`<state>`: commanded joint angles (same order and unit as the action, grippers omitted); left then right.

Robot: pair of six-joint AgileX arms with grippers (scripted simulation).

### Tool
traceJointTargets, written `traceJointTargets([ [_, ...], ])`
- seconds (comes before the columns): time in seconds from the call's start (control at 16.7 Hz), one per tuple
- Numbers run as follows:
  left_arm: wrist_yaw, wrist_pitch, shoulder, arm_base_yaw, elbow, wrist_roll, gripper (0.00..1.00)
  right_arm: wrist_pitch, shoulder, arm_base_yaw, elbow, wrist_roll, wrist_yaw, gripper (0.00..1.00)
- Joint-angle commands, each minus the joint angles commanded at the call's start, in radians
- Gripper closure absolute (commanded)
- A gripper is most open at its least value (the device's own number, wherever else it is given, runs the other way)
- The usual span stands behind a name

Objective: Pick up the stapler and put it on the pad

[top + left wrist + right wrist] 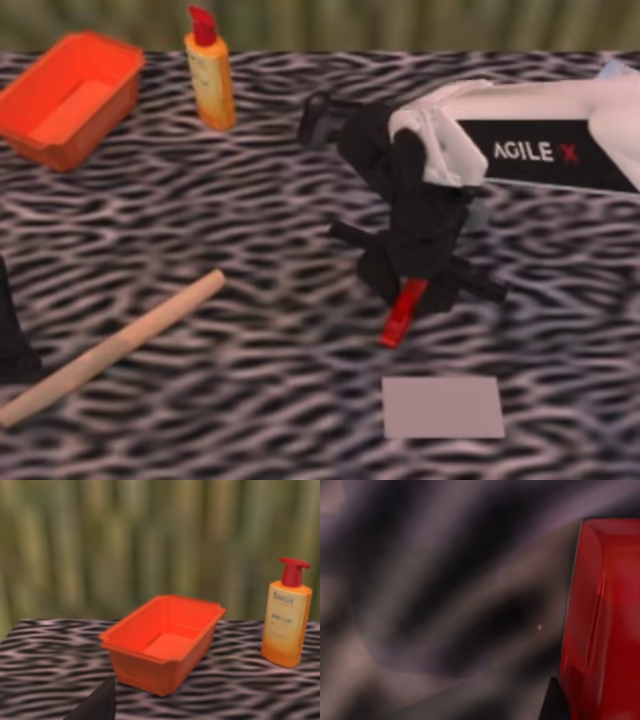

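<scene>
The red stapler [403, 312] lies slanted near the table's middle right, its upper end hidden under my right gripper [418, 280]. The right gripper hangs directly over that end. In the right wrist view the stapler [602, 620] fills one side, very close, right by one dark fingertip [552, 702]; whether the two touch I cannot tell. The pale grey pad [443, 407] lies flat a short way in front of the stapler, bare. My left gripper [10, 345] stays parked at the table's left edge, open, one finger [97, 705] showing.
An orange bin [70, 95] sits at the back left, a yellow bottle with a red cap [210, 75] beside it. A wooden rod [110, 348] lies slanted at the front left. A dark grey block [318, 120] is partly hidden behind the right arm.
</scene>
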<state>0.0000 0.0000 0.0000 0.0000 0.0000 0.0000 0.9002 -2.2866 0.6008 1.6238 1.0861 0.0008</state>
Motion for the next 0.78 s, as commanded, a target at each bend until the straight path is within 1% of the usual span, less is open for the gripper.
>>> traceJointTargets([
  [0.18,0.000,0.000,0.000,0.000,0.000,0.000,0.00,0.071,0.018,0.005,0.052,0.000,0.000,1.00],
  [0.54,0.000,0.000,0.000,0.000,0.000,0.000,0.00,0.312,0.095,0.007,0.209,-0.002,-0.001,1.00],
  [0.78,0.000,0.000,0.000,0.000,0.000,0.000,0.00,0.335,0.107,0.007,0.228,-0.004,-0.001,1.00],
])
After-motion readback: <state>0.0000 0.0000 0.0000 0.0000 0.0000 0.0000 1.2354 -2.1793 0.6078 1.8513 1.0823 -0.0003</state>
